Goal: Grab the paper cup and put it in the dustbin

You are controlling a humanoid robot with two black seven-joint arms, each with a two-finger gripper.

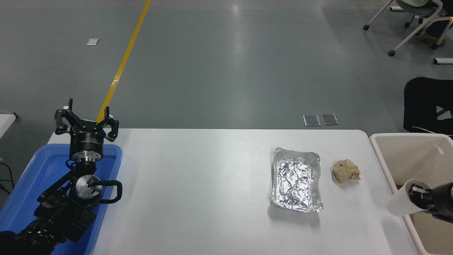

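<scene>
Right gripper [417, 196] is clamping the paper cup [401, 201] by its rim, one finger inside, holding it tilted over the dustbin's [384, 166] near-left rim. Left gripper [85, 124] is sitting parked over the blue tray [32, 177], fingers spread. Farther out, foil tray [296, 180] and crumpled brown paper ball [345, 170] are lying on the white table [198, 184].

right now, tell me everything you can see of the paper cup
The paper cup is small, plain white and tapered, with a rolled rim around a cream inside. It is off the table, tilted a little with its mouth turned up. The right gripper holds it at the rim, one finger reaching inside. It hangs over the near left rim of the beige dustbin, base over the table edge. It looks undented.
</scene>
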